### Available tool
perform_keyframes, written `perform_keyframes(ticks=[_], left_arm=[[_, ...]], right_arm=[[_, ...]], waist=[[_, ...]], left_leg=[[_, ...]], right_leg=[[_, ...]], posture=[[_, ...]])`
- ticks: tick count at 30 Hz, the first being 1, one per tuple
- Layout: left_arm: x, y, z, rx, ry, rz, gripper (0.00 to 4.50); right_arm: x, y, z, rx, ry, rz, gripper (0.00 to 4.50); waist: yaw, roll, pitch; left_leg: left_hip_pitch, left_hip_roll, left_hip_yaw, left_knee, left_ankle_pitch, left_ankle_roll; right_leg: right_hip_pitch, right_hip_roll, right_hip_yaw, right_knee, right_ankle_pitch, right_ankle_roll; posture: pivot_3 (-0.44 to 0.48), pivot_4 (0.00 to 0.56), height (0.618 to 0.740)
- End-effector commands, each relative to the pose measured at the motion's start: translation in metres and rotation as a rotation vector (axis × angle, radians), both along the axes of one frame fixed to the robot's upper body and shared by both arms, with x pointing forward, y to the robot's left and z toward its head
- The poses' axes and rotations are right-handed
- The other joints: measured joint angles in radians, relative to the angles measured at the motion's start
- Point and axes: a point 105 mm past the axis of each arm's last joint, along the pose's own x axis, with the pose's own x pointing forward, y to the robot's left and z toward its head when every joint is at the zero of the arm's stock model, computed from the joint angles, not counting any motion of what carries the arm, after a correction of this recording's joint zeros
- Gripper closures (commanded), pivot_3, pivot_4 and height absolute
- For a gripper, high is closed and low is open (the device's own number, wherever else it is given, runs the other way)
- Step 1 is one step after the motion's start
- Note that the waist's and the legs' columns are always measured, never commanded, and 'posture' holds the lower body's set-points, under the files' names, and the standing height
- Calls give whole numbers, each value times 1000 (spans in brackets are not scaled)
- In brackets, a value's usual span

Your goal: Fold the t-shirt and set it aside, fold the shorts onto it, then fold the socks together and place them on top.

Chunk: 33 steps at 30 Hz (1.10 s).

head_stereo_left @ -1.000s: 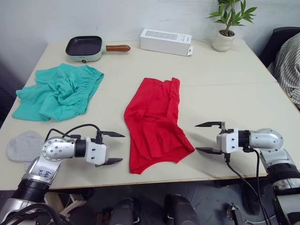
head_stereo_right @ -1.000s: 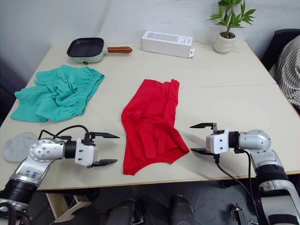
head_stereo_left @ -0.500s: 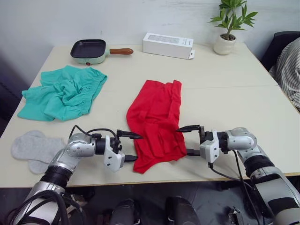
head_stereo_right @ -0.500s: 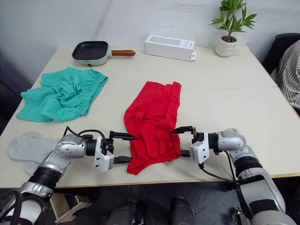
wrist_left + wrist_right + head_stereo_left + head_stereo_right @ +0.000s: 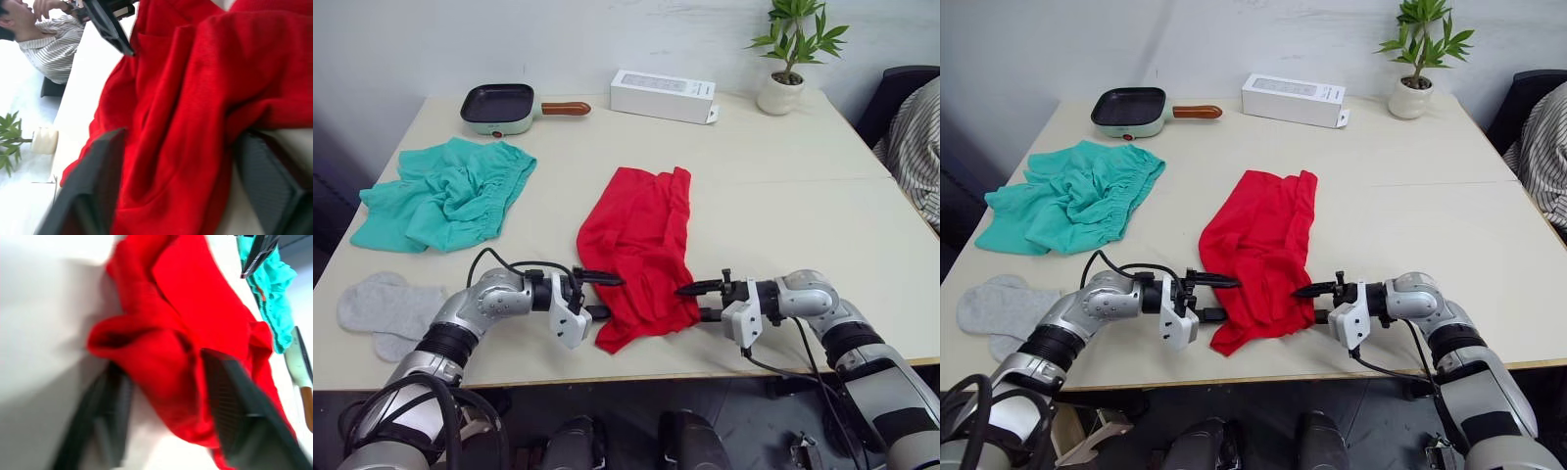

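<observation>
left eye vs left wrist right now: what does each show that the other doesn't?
Left eye alone: the teal shorts, grey socks, frying pan and white box on the table.
Left wrist alone: the face of the person in a striped shirt beyond the table.
Both: the red t-shirt, with the left gripper open around its near edge, the right gripper opposite, and the potted plant.

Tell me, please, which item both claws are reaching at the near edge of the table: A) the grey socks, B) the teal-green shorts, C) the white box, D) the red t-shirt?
D: the left claw and the right claw sit open on either side of the red t-shirt, each with cloth between its fingers, while the shorts and socks lie apart at the robot's left.
</observation>
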Motion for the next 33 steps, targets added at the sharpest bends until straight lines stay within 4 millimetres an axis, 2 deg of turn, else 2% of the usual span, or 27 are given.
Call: perform_keyframes(ticks=[1,2,3,7,11,19,22,26,29,33], left_arm=[[0,7,-18,72,51,28,2652],[0,8,-19,71,53,32,3028],[0,8,-20,70,57,35,3325],[0,8,-22,65,61,42,4488],[-5,11,-20,65,62,29,4488],[-40,40,-4,59,148,1,4488],[-56,43,5,42,189,-23,4488],[-73,40,9,28,248,-41,4488],[-83,35,8,28,301,-45,4488],[-91,32,4,57,369,-41,4488]], right_arm=[[-1,0,0,2,-2,-3,3905],[0,-1,1,2,-4,-7,4293],[0,-2,1,4,-4,-13,4500],[0,-7,4,6,-1,-32,4500],[-5,-15,5,1,22,-55,4500],[-25,-39,19,-5,120,-126,4500],[-44,-45,19,-38,211,-131,4500],[-68,-42,20,-62,356,-133,4500],[-88,-36,20,-84,492,-130,4500],[-117,-38,15,-203,728,-159,4500]], waist=[[1,0,0],[1,0,0],[1,1,0],[2,4,-1],[2,4,-1],[-26,5,0],[-20,4,3],[0,3,5],[8,4,5],[21,3,6]], left_leg=[[0,0,0,0,0,0],[-1,0,0,0,0,0],[-1,0,0,0,0,0],[-1,0,0,0,0,0],[-1,0,0,0,0,1],[-1,5,0,-3,-3,-4],[-2,6,0,-3,-3,-5],[-2,6,-1,0,-5,-3],[-3,6,-1,0,-10,-3],[-4,6,-2,-1,-11,-4]], right_leg=[[0,0,0,0,0,0],[-1,0,0,0,0,0],[-1,0,0,0,0,0],[-1,0,0,0,0,0],[-1,-1,0,-1,0,0],[-3,3,-2,0,-4,-6],[-3,4,-3,1,-7,-8],[-2,3,-2,0,-7,-8],[-2,3,-2,-2,-7,-8],[-4,3,-2,-3,-7,-8]], posture=[[0,150,740],[0,150,740],[0,150,740],[0,150,740],[0,150,740],[0,150,740],[0,150,740],[0,150,740],[0,150,740],[0,150,740]])
